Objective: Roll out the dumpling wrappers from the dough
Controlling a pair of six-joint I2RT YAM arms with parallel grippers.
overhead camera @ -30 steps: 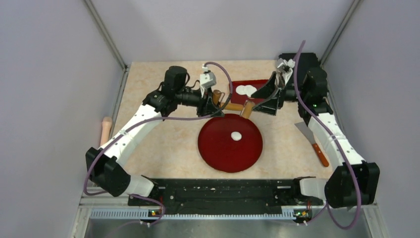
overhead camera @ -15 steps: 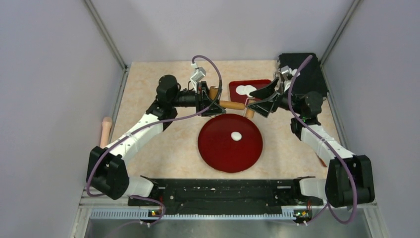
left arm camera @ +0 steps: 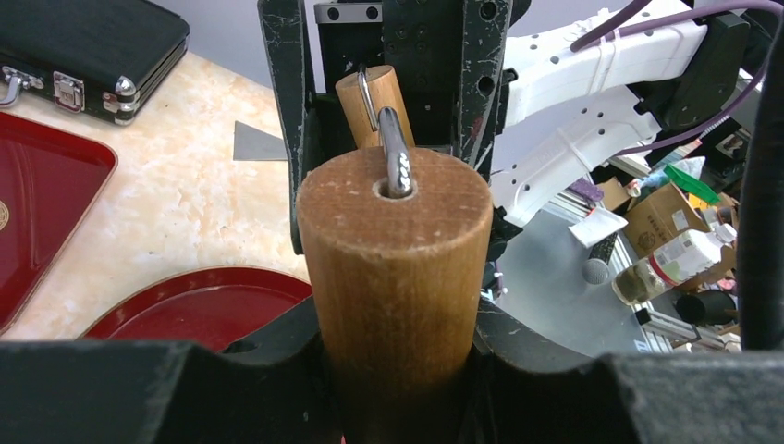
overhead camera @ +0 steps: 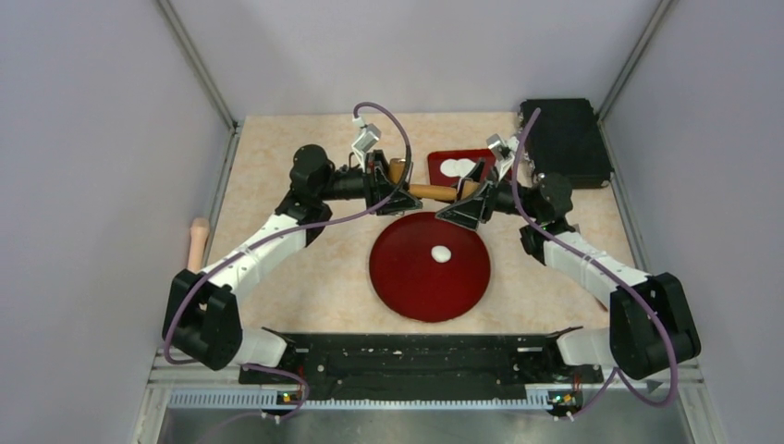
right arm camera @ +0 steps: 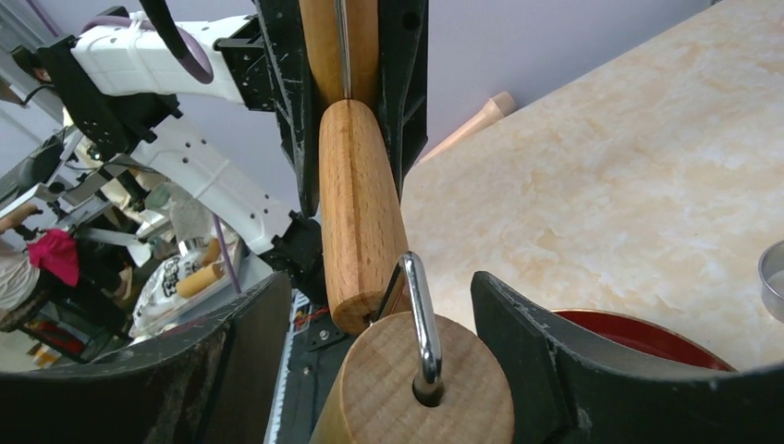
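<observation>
- While the left gripper (overhead camera: 393, 185) is closed tight on one wooden handle (left arm camera: 398, 268) of the rolling pin (overhead camera: 433, 192), with its fingers (left arm camera: 139, 393) pressed against both sides of the wood, the pin spans the gap between the two grippers.
- The right gripper (right arm camera: 398, 370) stands partly open around the opposite handle (right arm camera: 421, 393). Each of its fingers (right arm camera: 536, 351) shows a gap to the wood, so it surrounds the handle without gripping it.
- The dough (overhead camera: 441, 252), a small white lump, lies on the round red plate (overhead camera: 407, 277). It is on the base side of both sets of fingers, closer to the right ones and apart from the pin.
- The dumpling wrappers (overhead camera: 455, 167), white rounds, lie on the red tray (overhead camera: 436, 159) just beyond the right fingers. The gripper partly hides them in the top view, so I cannot tell how many there are.
- A black case (overhead camera: 564, 139) sits beyond the right fingers and outward of them.
- A pale wooden stick (overhead camera: 197, 242) lies at the table's edge, well out from the left fingers.
- A metal rim (right arm camera: 773, 277) shows on the table to the right of the right fingers, cut off by the edge of the wrist view.
</observation>
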